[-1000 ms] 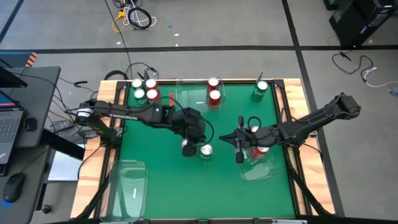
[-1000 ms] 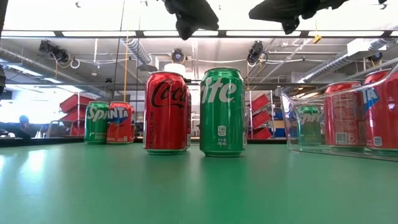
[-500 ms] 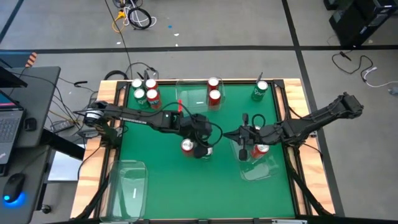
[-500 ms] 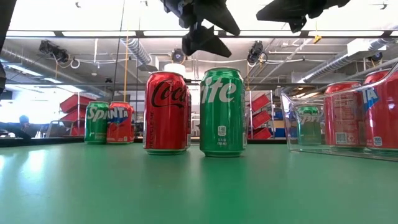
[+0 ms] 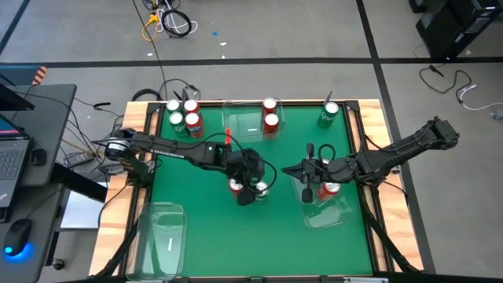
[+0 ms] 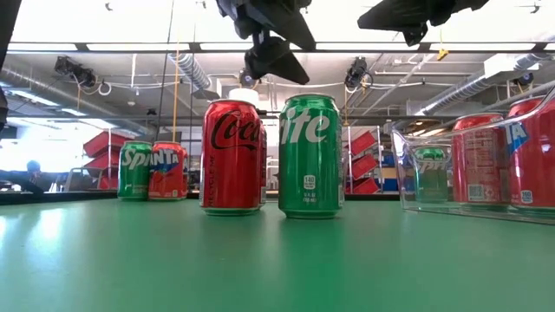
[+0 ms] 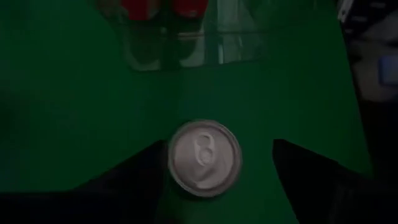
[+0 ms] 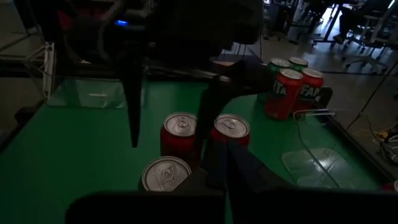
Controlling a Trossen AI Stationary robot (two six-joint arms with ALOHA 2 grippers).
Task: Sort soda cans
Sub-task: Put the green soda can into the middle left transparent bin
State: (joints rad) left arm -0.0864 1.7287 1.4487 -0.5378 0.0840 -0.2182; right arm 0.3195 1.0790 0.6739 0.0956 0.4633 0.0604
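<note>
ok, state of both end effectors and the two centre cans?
red can: upright, ungripped
green can: upright beside it, ungripped
left end effector: open, empty, above those two
right end effector: shut, empty, by clear tray

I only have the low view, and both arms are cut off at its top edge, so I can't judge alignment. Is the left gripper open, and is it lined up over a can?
Observer: Yes. In the left wrist view the left gripper is open, with one finger on each side of a can seen from above. That view doesn't show the can's body colour.
Operator: Where is the right arm?
Observer: From above, the right gripper is shut. It sits at the edge of the clear tray that faces the table's middle. The tray already holds red cans.
</note>
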